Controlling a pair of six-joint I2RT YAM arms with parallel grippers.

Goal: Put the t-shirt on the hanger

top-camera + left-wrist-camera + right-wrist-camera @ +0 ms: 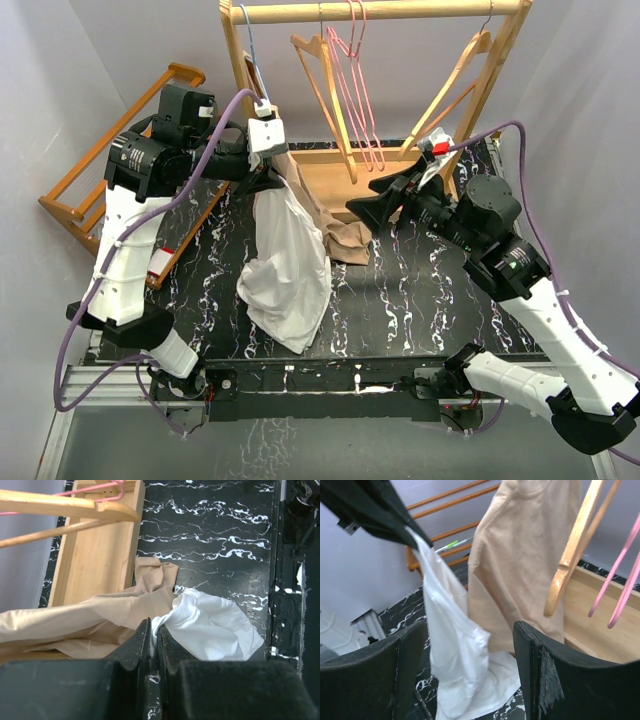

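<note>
pickup is the step in hand: your left gripper [268, 178] is clamped on the t-shirt [288, 270], which hangs left of centre, its hem pooled on the table [430, 290]. your right gripper [360, 208] stands apart (empty). next, i judge, it should take hold of the t-shirt.

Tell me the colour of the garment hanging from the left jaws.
White. The t-shirt shows best in the top external view.

In my left jaws, the t-shirt [210, 625] is white; beyond my right jaws, garment [520, 570] beige-tan, hanger [615, 571] pink, table [407, 605] black with white veins.
</note>
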